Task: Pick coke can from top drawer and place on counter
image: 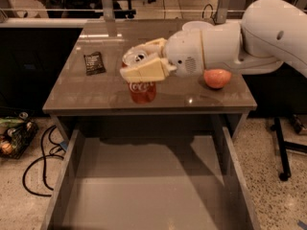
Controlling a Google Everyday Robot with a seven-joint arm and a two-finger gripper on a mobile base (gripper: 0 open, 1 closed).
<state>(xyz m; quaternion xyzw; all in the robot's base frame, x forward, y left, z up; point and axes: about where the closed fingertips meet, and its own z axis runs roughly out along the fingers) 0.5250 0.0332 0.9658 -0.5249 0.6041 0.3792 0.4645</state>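
The coke can (142, 89), red with white script and a silver top, is upright in my gripper (139, 65), which is shut on its upper part. The can is over the front middle of the counter (96, 92); whether its base touches the surface I cannot tell. The white arm reaches in from the right. The top drawer (144, 190) stands pulled open below the counter's front edge, its grey bottom bare.
A red-orange apple (217, 78) lies on the counter right of the can, under the arm. A dark packet (94, 63) lies at the left. A white bowl (194, 26) is partly hidden behind the arm. Cables (36, 162) lie on the floor at left.
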